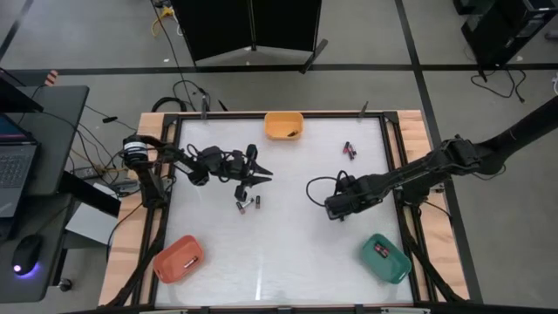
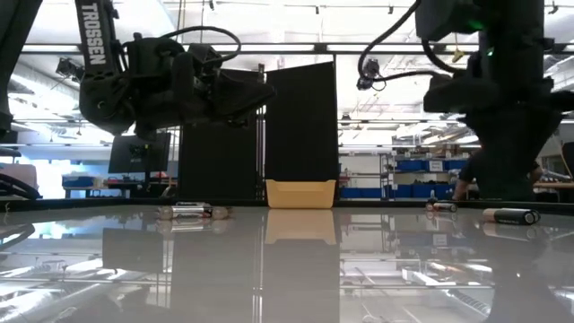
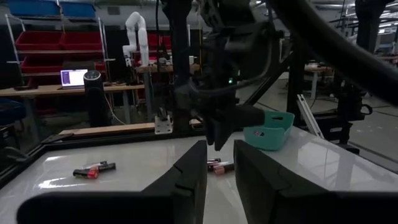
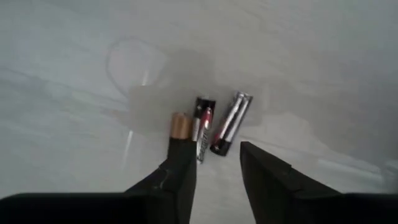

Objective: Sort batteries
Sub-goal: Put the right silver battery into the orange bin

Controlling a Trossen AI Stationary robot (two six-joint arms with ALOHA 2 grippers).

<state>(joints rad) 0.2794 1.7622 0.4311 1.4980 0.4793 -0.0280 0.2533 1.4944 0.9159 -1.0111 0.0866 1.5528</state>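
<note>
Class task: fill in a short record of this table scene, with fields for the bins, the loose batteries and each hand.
Bins: orange bin at the far edge; red bin and green bin at the near corners
Loose batteries: cluster mid-table; three farther right
Left hand: mostly shut, empty, near the cluster
Right hand: open, over three batteries

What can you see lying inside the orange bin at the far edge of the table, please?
The orange bin holds one small dark item, probably a battery, near its right side. The low view shows only its wall, hiding the contents.
</note>
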